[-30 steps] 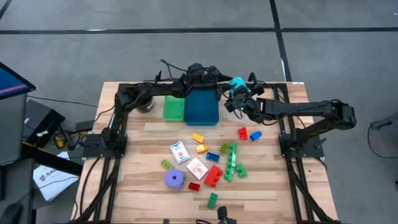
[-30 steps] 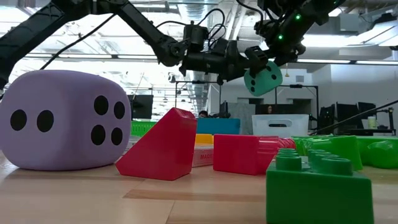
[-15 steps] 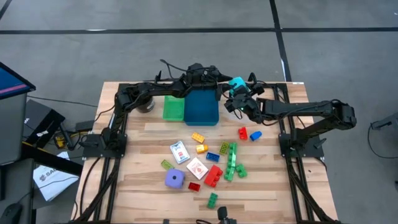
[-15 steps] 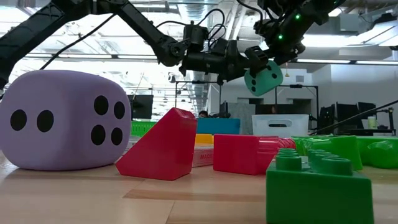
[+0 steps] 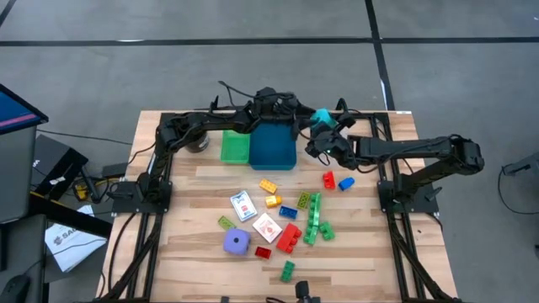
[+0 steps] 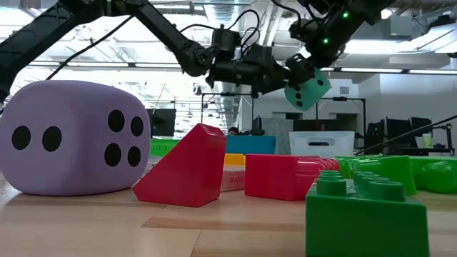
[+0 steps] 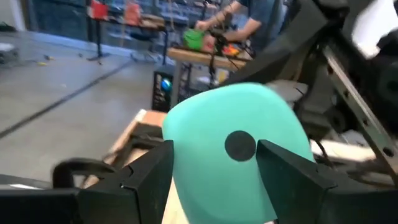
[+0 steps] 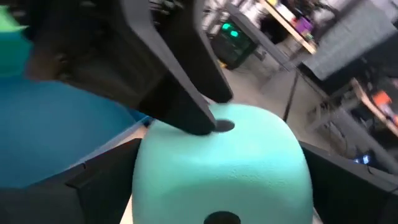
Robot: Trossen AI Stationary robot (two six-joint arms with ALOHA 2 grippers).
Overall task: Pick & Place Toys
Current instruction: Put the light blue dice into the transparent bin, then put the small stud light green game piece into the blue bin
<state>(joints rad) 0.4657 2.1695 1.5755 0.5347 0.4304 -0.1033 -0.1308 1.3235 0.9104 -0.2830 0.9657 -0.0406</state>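
Both dark arms reach toward the far edge of the table and meet above it, just right of the blue tray (image 5: 273, 145). The left gripper (image 5: 305, 120) comes in from the left, its arm stretched level over the tray, fingers (image 7: 149, 177) spread on either side of the cyan die (image 5: 321, 114). The right gripper (image 5: 318, 136) comes from the right, its long arm bent at the elbow, fingers (image 8: 102, 174) spread wide around the same die. Both grippers hang well clear of the tabletop, facing each other.
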